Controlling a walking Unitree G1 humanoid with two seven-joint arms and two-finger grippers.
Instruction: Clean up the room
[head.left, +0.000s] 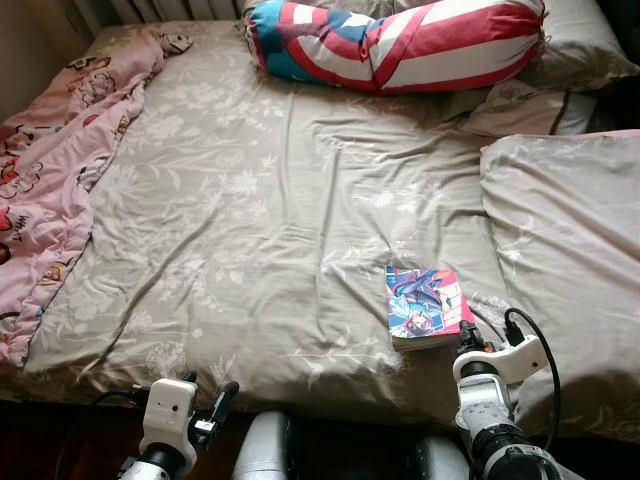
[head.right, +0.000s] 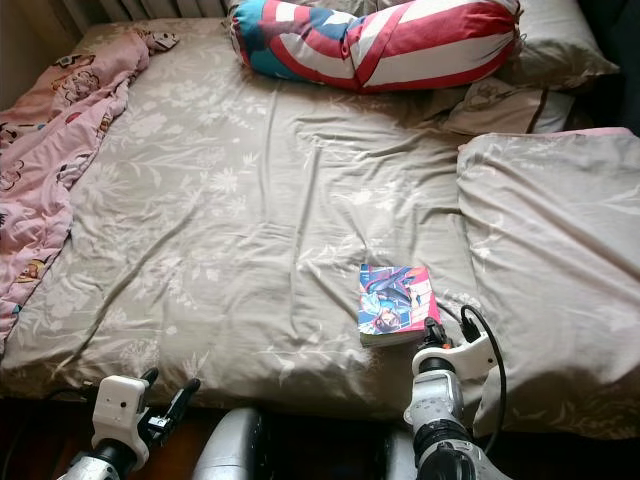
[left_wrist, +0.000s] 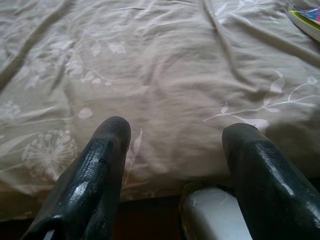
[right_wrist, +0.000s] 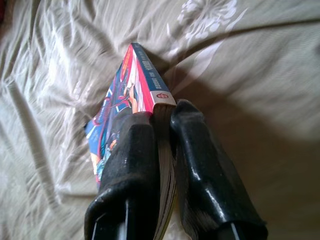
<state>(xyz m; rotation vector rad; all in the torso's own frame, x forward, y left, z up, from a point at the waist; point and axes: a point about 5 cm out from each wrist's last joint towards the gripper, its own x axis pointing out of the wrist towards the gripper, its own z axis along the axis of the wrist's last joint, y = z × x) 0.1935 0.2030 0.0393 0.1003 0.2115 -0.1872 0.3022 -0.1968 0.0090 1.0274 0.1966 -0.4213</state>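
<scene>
My right gripper (right_wrist: 162, 117) is clamping a comic book (head.left: 427, 305) by its near corner, the two fingers pressing either side of the pages; the book is lying on the grey floral sheet (head.left: 270, 220) near the bed's front edge, beside a grey blanket (head.left: 570, 260); my left gripper (left_wrist: 172, 135) is hovering with fingers spread wide; a striped bolster (head.left: 400, 40) is lying at the head.
</scene>
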